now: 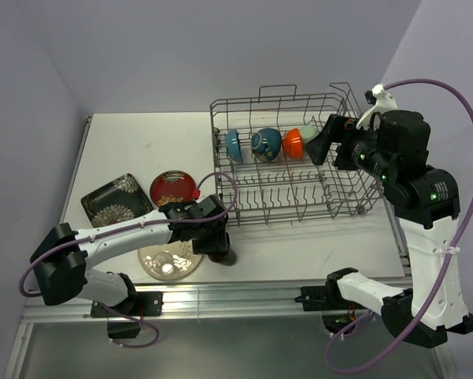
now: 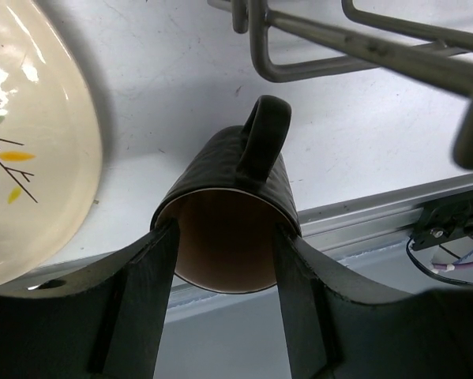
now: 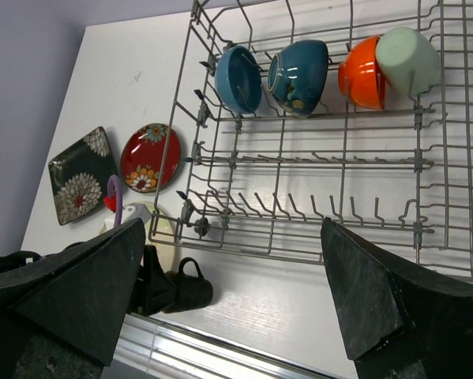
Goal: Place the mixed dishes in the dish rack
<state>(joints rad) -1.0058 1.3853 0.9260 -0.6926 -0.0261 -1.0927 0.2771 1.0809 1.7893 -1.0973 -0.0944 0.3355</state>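
Note:
The small black mug (image 2: 236, 205) lies on its side near the table's front edge, handle up, mouth toward my left gripper (image 2: 224, 229). That gripper is open, a finger close on each side of the rim. The dish rack (image 1: 299, 207) holds a blue-inside bowl (image 1: 233, 144), a teal bowl (image 1: 266, 144), the orange bowl (image 1: 293, 143) and the pale green cup (image 1: 308, 134), all on edge in the back row. My right gripper (image 1: 319, 146) hangs open and empty above the rack's right side. On the table left of the rack lie a red saucer (image 1: 172, 188), a black square plate (image 1: 116, 199) and a cream plate (image 1: 153, 267).
The table's front metal rail (image 1: 244, 296) runs just in front of the mug. The rack's front rows of tines (image 3: 315, 209) are bare. A purple cable (image 1: 220, 180) loops over the left wrist, and purple walls close in on both sides.

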